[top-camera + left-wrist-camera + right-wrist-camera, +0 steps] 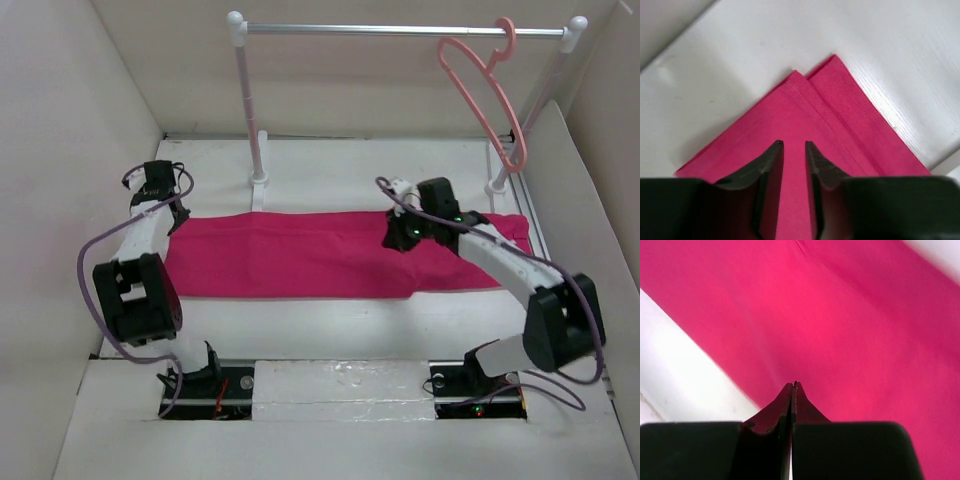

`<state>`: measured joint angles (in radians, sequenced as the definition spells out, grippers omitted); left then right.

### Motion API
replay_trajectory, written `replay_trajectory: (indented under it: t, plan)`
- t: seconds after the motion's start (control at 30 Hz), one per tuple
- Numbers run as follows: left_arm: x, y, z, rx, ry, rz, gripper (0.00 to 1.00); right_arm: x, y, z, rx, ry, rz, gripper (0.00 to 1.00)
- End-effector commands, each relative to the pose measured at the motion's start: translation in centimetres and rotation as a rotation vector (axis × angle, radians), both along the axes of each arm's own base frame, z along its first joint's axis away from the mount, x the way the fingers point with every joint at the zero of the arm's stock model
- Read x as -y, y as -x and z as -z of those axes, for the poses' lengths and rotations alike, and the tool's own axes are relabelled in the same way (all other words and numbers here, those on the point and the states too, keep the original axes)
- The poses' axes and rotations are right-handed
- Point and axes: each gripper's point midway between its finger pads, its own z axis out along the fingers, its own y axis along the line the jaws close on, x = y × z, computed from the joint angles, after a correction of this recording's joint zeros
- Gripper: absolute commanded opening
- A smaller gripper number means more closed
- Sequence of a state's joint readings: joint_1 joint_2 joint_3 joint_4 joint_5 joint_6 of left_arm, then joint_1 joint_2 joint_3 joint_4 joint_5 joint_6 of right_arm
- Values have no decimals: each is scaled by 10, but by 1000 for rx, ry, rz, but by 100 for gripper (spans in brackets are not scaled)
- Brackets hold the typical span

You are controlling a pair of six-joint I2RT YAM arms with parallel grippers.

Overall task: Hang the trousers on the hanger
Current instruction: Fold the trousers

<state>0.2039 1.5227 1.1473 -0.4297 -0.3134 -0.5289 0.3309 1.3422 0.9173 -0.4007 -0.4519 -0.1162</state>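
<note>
The magenta trousers (300, 255) lie flat, folded in a long strip across the table. My left gripper (172, 212) is at their left end. In the left wrist view it (794, 145) is open by a narrow gap just over a hemmed corner of the trousers (840, 115). My right gripper (398, 238) is over the right part of the strip. In the right wrist view it (794, 385) is shut and empty just above the cloth (865, 315). The pale-pink hanger (478, 85) hangs by its hook from the rail at the back right.
The white-and-silver garment rail (400, 30) spans the back on two posts (250, 110). White walls close in the table on the left, back and right. Bare white table (330, 325) lies between the trousers and the arm bases.
</note>
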Motion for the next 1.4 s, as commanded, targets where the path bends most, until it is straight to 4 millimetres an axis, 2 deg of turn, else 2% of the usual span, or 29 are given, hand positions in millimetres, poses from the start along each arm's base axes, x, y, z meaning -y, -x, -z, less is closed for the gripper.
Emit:
replay_trajectory:
  t: [0.0,0.03,0.07,0.1,0.13,0.17,0.2,0.23,0.27,0.3,0.37,0.47,0.6,0.77,0.8,0.9,0.97,1.0,1.07,1.17,1.23,1.27,1.33,1.37]
  plan:
    - [12,0,39,-141,73,59,17,-69,-10,-15,112,0,-290,0]
    - [11,-2,41,-131,89,55,16,-90,-28,-21,158,5,-348,0]
    - [14,-5,43,-124,106,60,16,-102,-34,-22,175,16,-367,0]
    - [7,-7,46,-113,129,36,19,-113,-39,-22,179,22,-385,13]
    - [13,-14,46,-90,168,40,21,-129,-42,-24,206,22,-440,22]
    - [11,-17,46,-76,180,28,24,-149,-53,-25,219,-6,-487,30]
    - [10,-20,50,-82,185,19,27,-158,-56,-23,217,-3,-500,40]
    - [9,-27,48,-65,193,9,30,-166,-59,-20,221,8,-528,43]
    - [10,-30,49,-65,206,4,31,-177,-72,-18,226,5,-552,46]
    - [10,-30,57,-90,217,-6,32,-180,-75,-12,214,11,-567,51]
    - [10,-39,56,-69,229,-24,35,-189,-87,3,201,20,-581,52]
    - [9,-46,60,-59,238,-33,41,-194,-94,18,170,9,-600,56]
    - [8,-49,75,-99,245,-41,41,-197,-107,39,115,-15,-595,57]
    - [7,-49,83,-118,244,-53,37,-205,-108,56,78,-42,-617,58]
    - [6,-49,83,-116,240,-52,35,-207,-108,63,62,-47,-620,58]
    - [5,-47,86,-128,234,-57,30,-210,-108,66,51,-63,-622,56]
    - [4,-47,88,-136,232,-56,29,-209,-105,72,42,-70,-621,47]
    - [4,-47,88,-136,230,-57,20,-209,-103,72,37,-75,-620,41]
    - [4,-47,89,-137,229,-59,13,-208,-100,67,42,-86,-621,29]
    - [2,-49,83,-124,219,-60,7,-207,-97,60,47,-96,-613,17]
    - [1,-50,80,-123,217,-61,3,-203,-101,54,61,-98,-603,17]
    - [1,-50,78,-122,215,-60,0,-203,-100,49,67,-102,-603,14]
    - [0,-49,74,-117,209,-61,0,-203,-101,43,80,-100,-600,7]
    - [-1,-48,68,-112,204,-62,0,-202,-101,41,85,-99,-599,0]
